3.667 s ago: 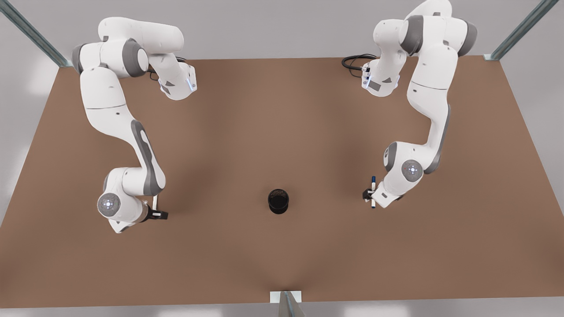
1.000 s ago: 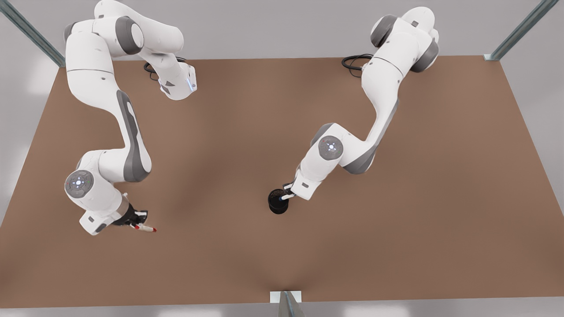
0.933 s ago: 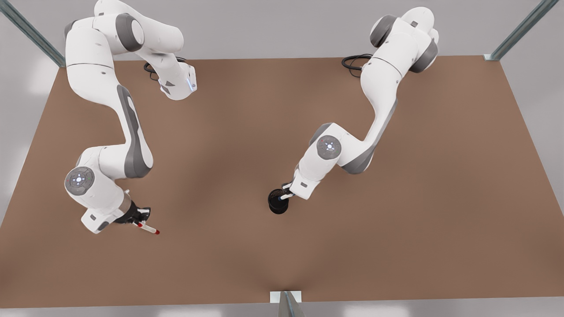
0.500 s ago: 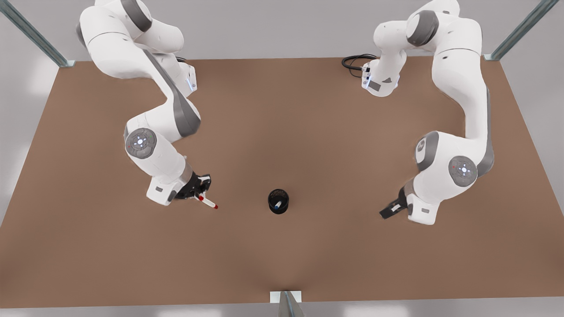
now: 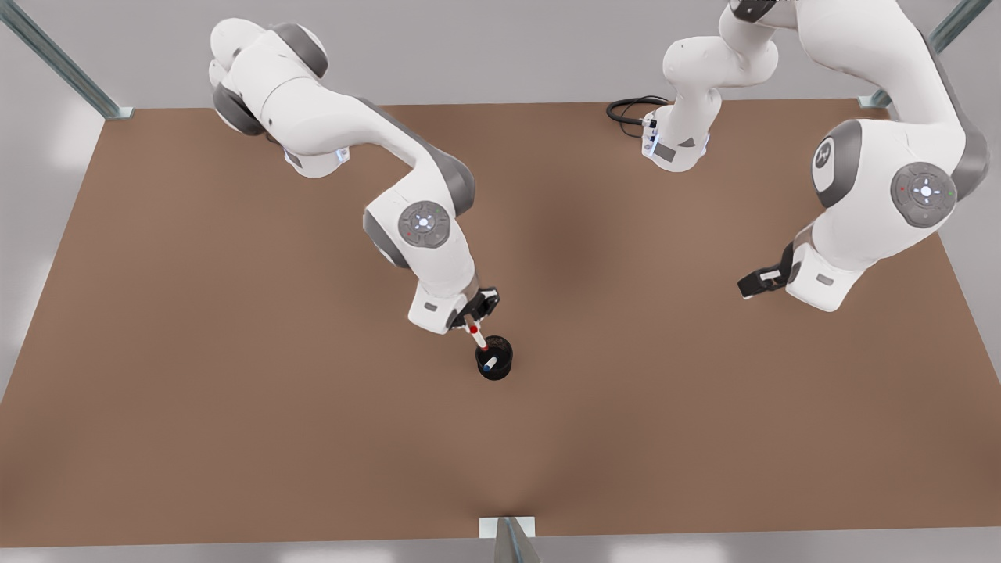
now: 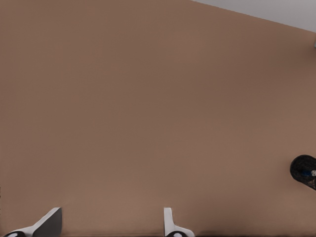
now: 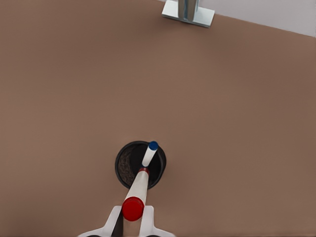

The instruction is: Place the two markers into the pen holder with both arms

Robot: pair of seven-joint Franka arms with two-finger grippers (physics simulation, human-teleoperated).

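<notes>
The black pen holder (image 5: 504,367) stands near the table's middle, with the blue-capped marker (image 5: 490,363) standing in it. My right gripper (image 5: 473,317), on the arm at the front view's left, is shut on the red-capped marker (image 5: 478,336). That marker slants down with its lower tip at the holder's rim. In the right wrist view the red-capped marker (image 7: 136,192) runs from my right gripper (image 7: 132,217) into the pen holder (image 7: 122,165), beside the blue-capped marker (image 7: 149,154). My left gripper (image 5: 752,285) hangs open far off at the front view's right. In its own wrist view the left gripper (image 6: 108,224) holds nothing, with the pen holder (image 6: 302,170) far off.
The brown table (image 5: 235,438) carries the two arm bases (image 5: 317,152) (image 5: 676,145) at its back and a black cable (image 5: 629,109) beside the second. A metal bracket (image 5: 507,532) sits at the front edge, seen too as the bracket (image 7: 188,11).
My left gripper let the blue-capped marker go into the holder and drew back, rising toward the front view's right. My right gripper carried the red-capped marker across to the holder.
</notes>
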